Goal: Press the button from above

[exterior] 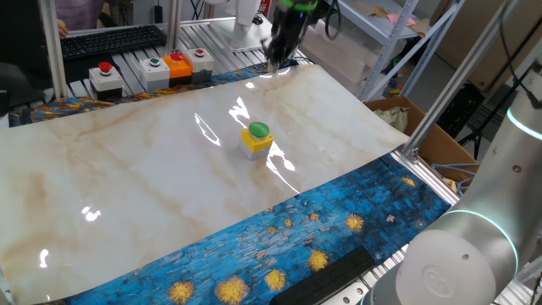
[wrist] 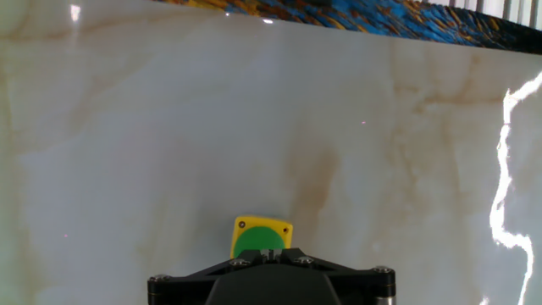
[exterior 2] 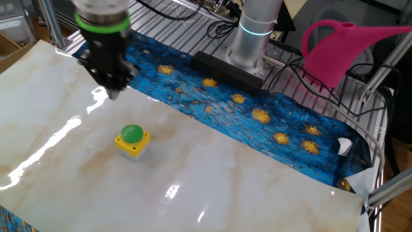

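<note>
Gripper (exterior 2: pixel 113 92) closed on nothing, hanging well above the button (exterior 2: pixel 132 135) that sits mid-sheet on the marble top (exterior 2: pixel 257 174); recommend centring over the green dome, then descending vertically, tips kept together.

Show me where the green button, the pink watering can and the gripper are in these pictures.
green button (exterior 2: pixel 132 133), the other fixed view, on its green dome.
pink watering can (exterior 2: pixel 336 46), the other fixed view, on its body.
gripper (exterior 2: pixel 113 93), the other fixed view, at its shut fingertips above the marble sheet.
</note>
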Robot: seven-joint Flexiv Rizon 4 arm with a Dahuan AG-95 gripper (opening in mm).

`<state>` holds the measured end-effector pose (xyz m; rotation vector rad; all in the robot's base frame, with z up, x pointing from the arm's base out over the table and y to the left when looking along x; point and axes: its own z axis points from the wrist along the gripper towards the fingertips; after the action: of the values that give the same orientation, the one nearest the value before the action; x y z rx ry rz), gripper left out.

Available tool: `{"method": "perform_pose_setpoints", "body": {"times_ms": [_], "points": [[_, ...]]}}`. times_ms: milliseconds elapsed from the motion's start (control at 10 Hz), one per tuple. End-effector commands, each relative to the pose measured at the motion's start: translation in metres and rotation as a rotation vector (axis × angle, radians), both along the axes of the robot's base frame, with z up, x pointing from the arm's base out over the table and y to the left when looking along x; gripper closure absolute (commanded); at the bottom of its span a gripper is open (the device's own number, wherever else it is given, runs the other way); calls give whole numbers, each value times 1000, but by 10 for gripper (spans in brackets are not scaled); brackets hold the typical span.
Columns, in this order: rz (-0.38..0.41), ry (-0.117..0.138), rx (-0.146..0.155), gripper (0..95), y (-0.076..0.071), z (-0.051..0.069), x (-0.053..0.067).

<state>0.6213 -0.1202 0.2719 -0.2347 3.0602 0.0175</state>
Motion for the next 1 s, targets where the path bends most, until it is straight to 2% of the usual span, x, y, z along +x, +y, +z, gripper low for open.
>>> {"method": "perform_pose_setpoints", "body": {"times_ms": [100, 200, 300, 400, 600, 700, 800, 1000], "points": [[-19, -12, -8, 950, -5, 32, -1], [-13, -12, -7, 950, -5, 38, -1], [-4, -15, -8, 950, -4, 31, -1], [-20, -28, -2, 950, -2, 13, -3], [-21, -28, -1, 950, 1, -8, -6], [-24, -28, 0, 950, 2, -10, -6], [-32, -29, 6, 950, 3, -19, -8], [-42, -24, 15, 950, 5, -23, -9]]}}
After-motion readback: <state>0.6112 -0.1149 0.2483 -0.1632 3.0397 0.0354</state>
